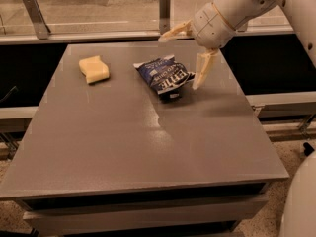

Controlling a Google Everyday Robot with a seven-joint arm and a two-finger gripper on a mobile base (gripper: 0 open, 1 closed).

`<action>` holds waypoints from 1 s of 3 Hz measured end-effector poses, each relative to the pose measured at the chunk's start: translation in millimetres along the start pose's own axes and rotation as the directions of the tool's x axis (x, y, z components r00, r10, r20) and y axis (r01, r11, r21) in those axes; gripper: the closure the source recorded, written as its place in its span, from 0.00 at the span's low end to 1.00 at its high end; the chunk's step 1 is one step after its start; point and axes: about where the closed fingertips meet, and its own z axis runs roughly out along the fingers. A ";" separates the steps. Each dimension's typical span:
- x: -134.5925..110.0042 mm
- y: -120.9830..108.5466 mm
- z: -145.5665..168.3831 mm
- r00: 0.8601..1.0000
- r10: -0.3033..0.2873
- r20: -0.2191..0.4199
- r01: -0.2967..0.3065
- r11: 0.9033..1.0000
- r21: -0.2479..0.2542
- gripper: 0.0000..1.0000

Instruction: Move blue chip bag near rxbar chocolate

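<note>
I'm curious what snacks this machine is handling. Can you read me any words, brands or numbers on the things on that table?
"KETTLE": large white letters on the blue chip bag, seen upside down.
Smaller white print on the same bag: too blurred to read.
rxbar chocolate, showing from under the bag's near edge: nothing readable.
sponge, table and the gripper, open just over the bag's right end: no text.

I work in what looks like a test lab: plain grey table (148, 157), glass barrier (98, 4) on metal posts (34, 16) behind. My gripper (178, 62) hangs spread wide above the table's far side.
</note>
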 end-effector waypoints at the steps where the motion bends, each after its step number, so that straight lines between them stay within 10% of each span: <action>1: 2.9 -1.9 -8.3 1.000 0.007 0.008 -0.007 1.000 0.019 0.00; 3: 5.7 -10.3 -49.6 1.000 0.027 -0.002 -0.027 0.995 0.099 0.00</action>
